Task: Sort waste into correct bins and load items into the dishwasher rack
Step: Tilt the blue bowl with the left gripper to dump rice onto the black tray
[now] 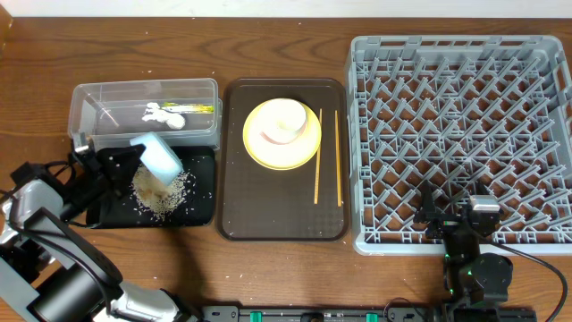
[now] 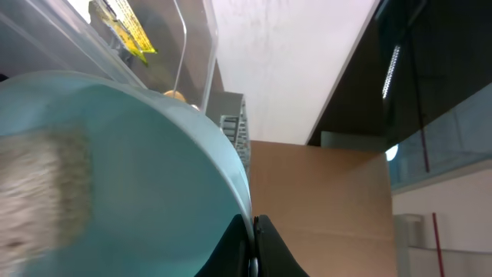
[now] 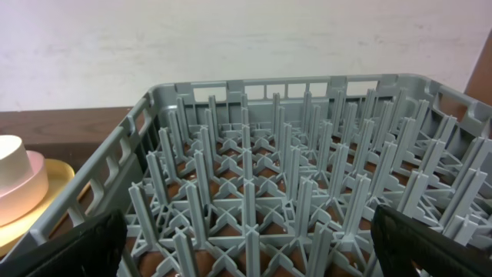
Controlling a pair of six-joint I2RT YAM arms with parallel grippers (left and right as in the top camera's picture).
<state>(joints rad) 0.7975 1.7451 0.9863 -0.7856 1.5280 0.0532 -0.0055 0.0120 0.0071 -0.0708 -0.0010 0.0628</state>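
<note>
bins: counting 2, black tray point(image 1: 200, 211) and clear tub point(image 1: 98, 122)
bowls: counting 3, pale blue bowl point(image 1: 159, 159), white bowl point(image 1: 284, 121) and pink bowl
plates: 1 yellow plate point(image 1: 259, 148) showing
chopsticks point(image 1: 318, 154): 2 showing
racks: 1 grey rack point(image 1: 465, 107) showing
trays: 1 brown serving tray point(image 1: 268, 207) showing
waste: counting 3, crumb heap point(image 1: 159, 197), paper scrap point(image 1: 165, 114), wrapper point(image 1: 198, 109)
tools: 2 showing, left tool point(image 1: 134, 165) and right tool point(image 1: 454, 215)

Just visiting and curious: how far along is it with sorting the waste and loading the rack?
Done: paper scrap and wrapper lie in the clear tub. In hand: the left tool tips the blue bowl over the black tray, where crumbs are heaped. Left: the rack holds nothing; plate, white bowl, pink bowl and chopsticks sit on the brown tray. The right tool is open by the rack.
</note>
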